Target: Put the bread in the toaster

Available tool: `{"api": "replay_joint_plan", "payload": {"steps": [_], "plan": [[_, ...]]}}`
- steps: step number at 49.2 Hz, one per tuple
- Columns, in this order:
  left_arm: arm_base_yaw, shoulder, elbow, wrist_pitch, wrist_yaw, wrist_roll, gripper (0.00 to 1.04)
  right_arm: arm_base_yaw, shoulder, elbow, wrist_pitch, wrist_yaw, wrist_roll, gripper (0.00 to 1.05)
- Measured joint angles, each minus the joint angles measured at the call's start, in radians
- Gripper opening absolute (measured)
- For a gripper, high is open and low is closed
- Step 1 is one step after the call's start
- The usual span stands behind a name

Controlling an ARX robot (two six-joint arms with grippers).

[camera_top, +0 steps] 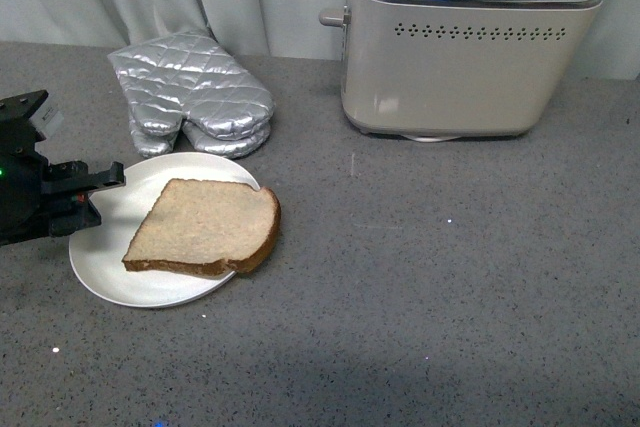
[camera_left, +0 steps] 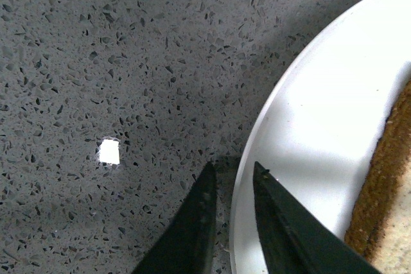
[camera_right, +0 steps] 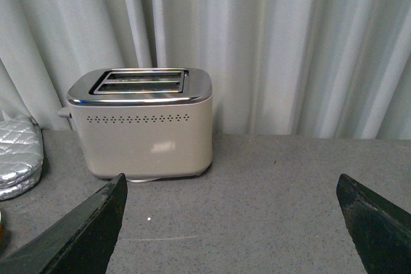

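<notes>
The left tool (camera_left: 233, 169) is barely parted; the right tool (camera_right: 231, 184) gapes wide.

Nothing to read out here: no text, brand, number or sign can be made out in any of the three views. The toaster (camera_top: 455, 77) shows a plain beige side with only a row of small vent holes, and no lettering is legible on it.
</notes>
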Motion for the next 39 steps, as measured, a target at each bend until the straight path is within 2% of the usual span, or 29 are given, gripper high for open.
{"api": "replay_joint_plan", "payload": {"steps": [4, 6, 14, 25, 39], "plan": [[-0.001, -0.01, -0.007, -0.002, 0.006, -0.018, 0.06, 0.0, 0.0, 0.0, 0.0, 0.0, 0.0, 0.95], [-0.003, -0.018, -0.011, -0.002, 0.021, -0.034, 0.03, 0.0, 0.0, 0.0, 0.0, 0.0, 0.0, 0.95], [-0.024, -0.064, -0.031, -0.011, 0.067, -0.106, 0.03, 0.0, 0.0, 0.0, 0.0, 0.0, 0.0, 0.95], [-0.136, -0.136, -0.047, -0.002, 0.117, -0.22, 0.03, 0.0, 0.0, 0.0, 0.0, 0.0, 0.0, 0.95], [-0.371, -0.04, 0.07, 0.024, 0.093, -0.372, 0.03, 0.0, 0.0, 0.0, 0.0, 0.0, 0.0, 0.95]]}}
